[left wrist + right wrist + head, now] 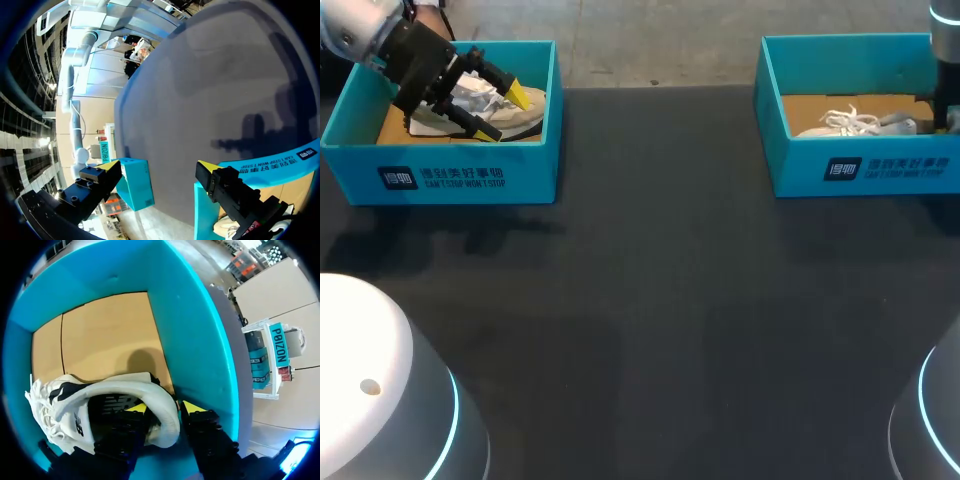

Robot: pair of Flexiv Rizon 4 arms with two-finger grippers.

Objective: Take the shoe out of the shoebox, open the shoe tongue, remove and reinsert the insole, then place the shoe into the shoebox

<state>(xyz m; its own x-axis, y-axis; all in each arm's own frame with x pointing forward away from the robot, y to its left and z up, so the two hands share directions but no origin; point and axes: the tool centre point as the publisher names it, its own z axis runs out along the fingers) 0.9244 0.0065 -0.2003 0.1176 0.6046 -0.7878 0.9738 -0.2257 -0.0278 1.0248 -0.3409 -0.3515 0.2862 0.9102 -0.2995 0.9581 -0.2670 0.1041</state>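
The step in hand is judged to be the lift-out. The white shoe (100, 395) is lying in the right shoebox (860, 170), which is set at the far right corner of the table (650, 300). The right claw (165, 409) is seen astride the heel: one finger is placed inside the shoe's opening and the other outside the heel, so the heel wall appears to be pinched between them.

For a clean lift, the pinch should be kept firm and the shoe raised straight up, since the heel is lying close to the box wall and could be caught on it. The toe is expected to sag, and the loose laces (848, 118) may be snagged on the rim. The box looks light and could be dragged along.

The left claw (503, 115) is held spread, with nothing between its fingers, above the second shoe (530, 118) in the left shoebox (440, 178) at the far left corner.

A small square emblem and two lines of dark lettering (905, 166) are printed on the front wall of each box. A dark letter mark is carried on the white shoe's side.
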